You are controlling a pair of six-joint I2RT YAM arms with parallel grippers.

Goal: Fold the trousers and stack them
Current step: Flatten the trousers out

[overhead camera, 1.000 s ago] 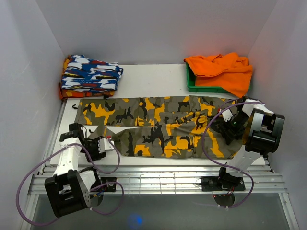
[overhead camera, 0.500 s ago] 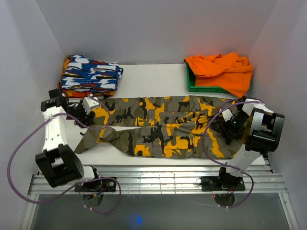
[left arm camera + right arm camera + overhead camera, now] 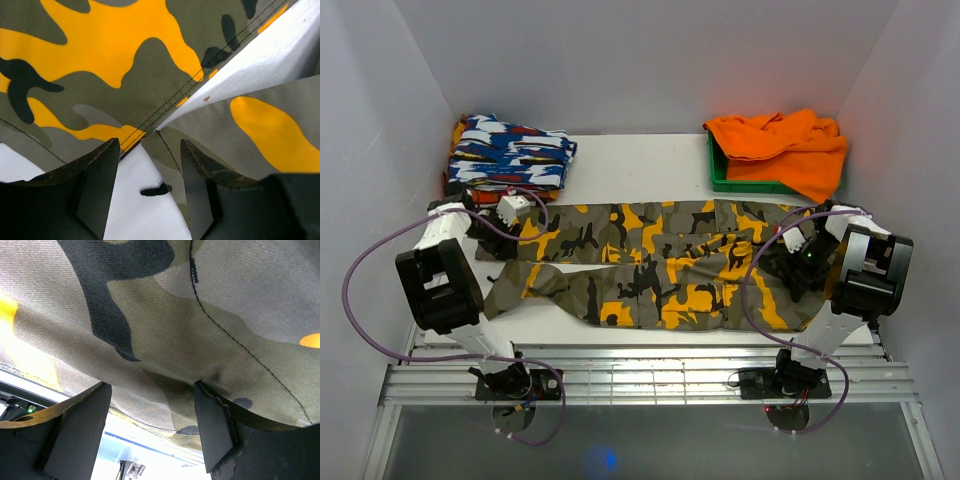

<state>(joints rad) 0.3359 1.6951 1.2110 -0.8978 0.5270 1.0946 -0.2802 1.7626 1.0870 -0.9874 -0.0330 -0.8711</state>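
Observation:
The camouflage trousers (image 3: 650,265) lie spread flat across the table, legs pointing left and waist to the right. My left gripper (image 3: 505,215) hovers at the hem end of the far leg, below the folded stack. In the left wrist view it (image 3: 150,190) is open, with bare table and a corner of trousers (image 3: 125,60) between its fingers (image 3: 97,185). My right gripper (image 3: 790,262) sits at the waist end. In the right wrist view it (image 3: 150,432) is open, and the trousers (image 3: 175,315) stretch across its fingertips (image 3: 215,430).
A folded blue-white-red garment (image 3: 510,155) lies at the back left. An orange cloth (image 3: 785,145) spills over a green bin (image 3: 740,182) at the back right. White walls close in on three sides. A metal rail (image 3: 640,375) runs along the near edge.
My left arm swung from the near left edge up to the far leg's hem, its jaws staying just as open. The right arm stayed put, but the near leg's end shifted left.

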